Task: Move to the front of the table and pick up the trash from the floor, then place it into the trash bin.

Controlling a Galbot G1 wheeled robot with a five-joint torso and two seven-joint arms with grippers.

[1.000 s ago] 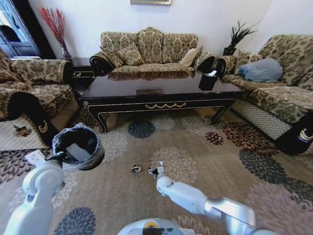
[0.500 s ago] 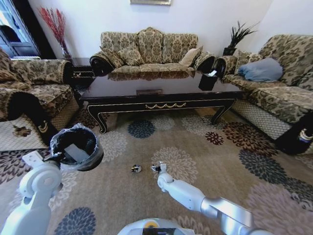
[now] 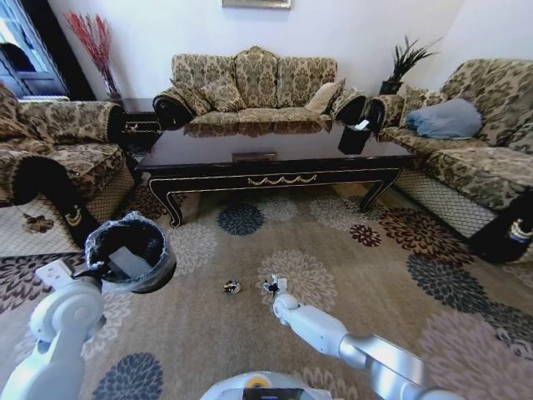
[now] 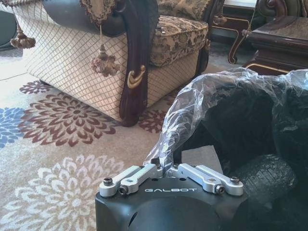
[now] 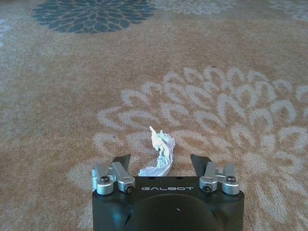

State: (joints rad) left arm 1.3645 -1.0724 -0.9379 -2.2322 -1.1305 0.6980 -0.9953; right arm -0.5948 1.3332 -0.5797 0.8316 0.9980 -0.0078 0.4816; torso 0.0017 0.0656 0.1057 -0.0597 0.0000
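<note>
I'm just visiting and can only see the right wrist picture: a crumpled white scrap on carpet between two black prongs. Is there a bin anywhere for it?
Observer: Yes. The left gripper is shut on the bagged rim of the trash bin, off to the robot's left.
Operator: Is there any other litter?
Observer: A small dark shiny wad lies on the carpet just left of the right gripper.
Operator: What's ahead of the robot?
Observer: The table stands beyond, with a sofa behind it.
</note>
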